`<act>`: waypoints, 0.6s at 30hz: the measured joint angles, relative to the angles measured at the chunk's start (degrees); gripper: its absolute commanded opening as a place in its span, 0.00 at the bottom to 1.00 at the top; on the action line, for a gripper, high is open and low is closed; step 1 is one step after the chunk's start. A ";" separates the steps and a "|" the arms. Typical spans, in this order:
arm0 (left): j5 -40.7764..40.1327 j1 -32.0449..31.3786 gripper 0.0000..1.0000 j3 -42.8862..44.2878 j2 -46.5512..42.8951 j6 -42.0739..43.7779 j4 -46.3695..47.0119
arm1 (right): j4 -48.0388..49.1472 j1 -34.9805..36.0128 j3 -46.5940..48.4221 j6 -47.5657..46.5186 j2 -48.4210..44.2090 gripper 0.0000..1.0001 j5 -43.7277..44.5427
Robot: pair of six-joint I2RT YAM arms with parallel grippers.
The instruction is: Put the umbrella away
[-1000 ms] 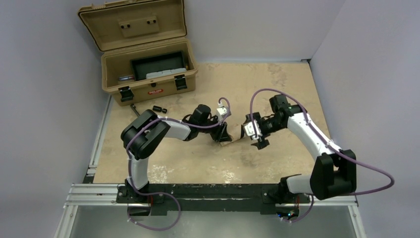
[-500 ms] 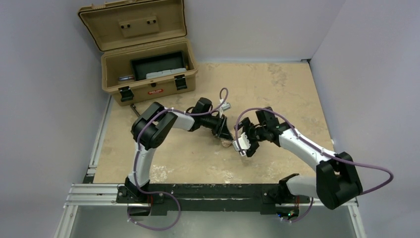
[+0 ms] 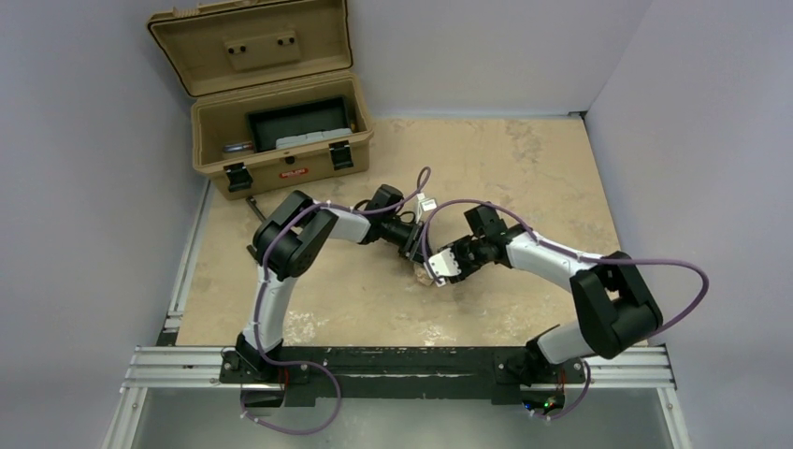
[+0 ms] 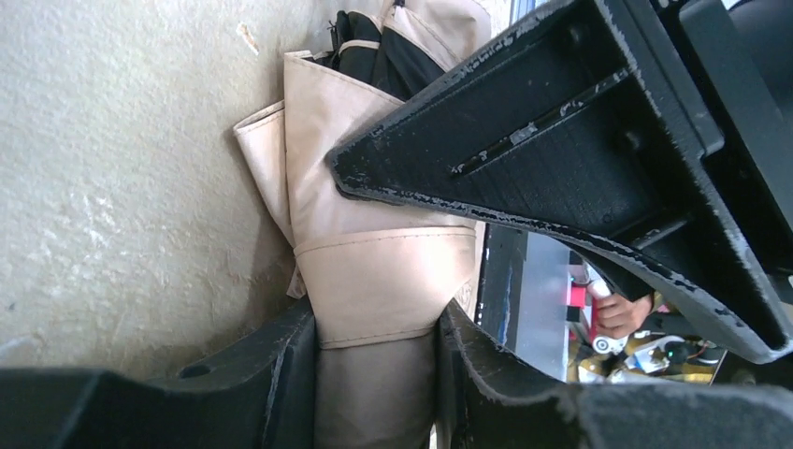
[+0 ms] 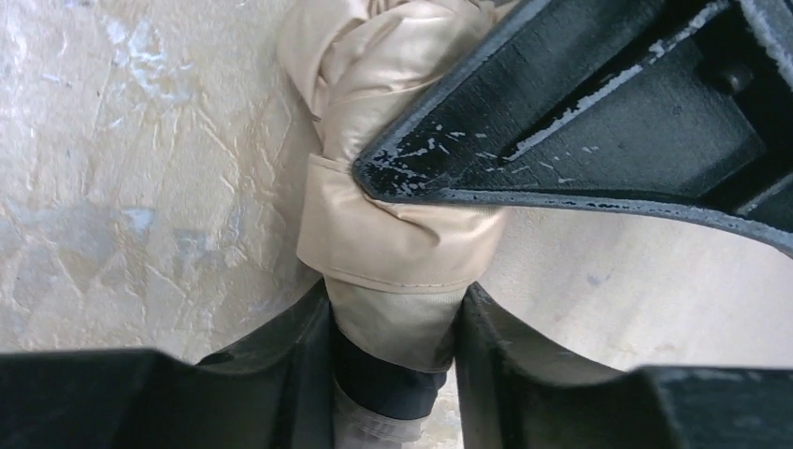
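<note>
One rolled bundle of beige fabric, the umbrella (image 3: 426, 274), lies on the tabletop (image 3: 524, 168) near its middle, where the two arms meet. From above only a pale tan nub peeks out under the left gripper (image 3: 418, 248) and the right gripper (image 3: 438, 267), so its long axis cannot be read there. The wrist views give it. In the left wrist view the umbrella (image 4: 374, 215) runs from the bottom edge to the top, pointing away from the camera, with a flat stitched band wrapped round it and black folds at its far end. The cloth looks matte and creased there. In the right wrist view the umbrella (image 5: 393, 215) looks glossier, twisted and puffy, again with a band round it. A dark collar and a pale piece show below, too cramped to identify.

The left gripper (image 4: 379, 327) has its fingers (image 4: 266, 393) pressed on the fabric from either side. The right gripper (image 5: 395, 299) likewise has its fingers (image 5: 281, 374) clamped against the bundle. Each wrist view also catches a scuffed black wedge of the other gripper crossing the upper right. The tabletop is rough, mottled and sandy. Only the top view shows the tan hard case (image 3: 281, 140), lid up, at the far left corner, well apart from the umbrella
</note>
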 measured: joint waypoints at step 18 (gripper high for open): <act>-17.97 1.46 0.57 -14.93 -16.61 -6.84 5.53 | -9.11 2.01 12.15 10.23 10.60 0.00 -2.49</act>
